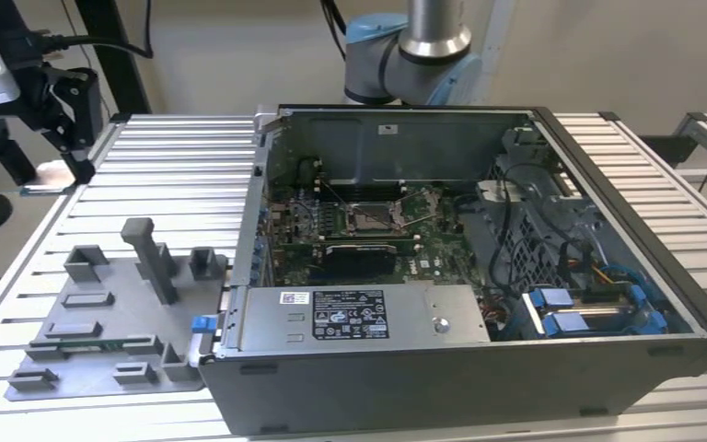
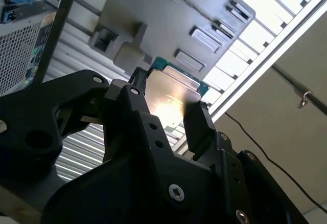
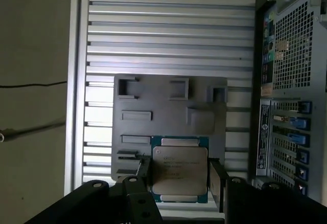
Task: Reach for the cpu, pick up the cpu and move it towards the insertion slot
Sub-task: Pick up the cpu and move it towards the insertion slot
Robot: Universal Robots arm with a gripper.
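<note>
The cpu [image 3: 180, 170], a thin square chip with a pale silver top and a green edge, is held between my gripper's [image 3: 180, 177] black fingers [image 3: 217, 180], high above the grey fixture plate [image 3: 168, 114]. In the second wrist view the cpu [image 2: 171, 93] shines between the fingers [image 2: 196, 124] of the gripper [image 2: 164, 112], with the fixture plate [image 2: 153, 9] far beyond it. In the exterior view, the insertion slot [image 1: 372, 219], a silver-framed socket with a dark centre, lies on the green motherboard inside the open computer case [image 1: 611, 198]. The fixture plate [image 1: 96, 368] lies at that view's left.
The arm [image 1: 409, 46] rises behind the case. A black rectangular component [image 1: 356, 250] sits just below the slot, and a power supply [image 1: 353, 318] nearer. Cables and blue connectors [image 1: 562, 308] crowd the exterior view's right. Black equipment [image 1: 52, 106] stands at its far left, off the slatted table [image 1: 181, 175].
</note>
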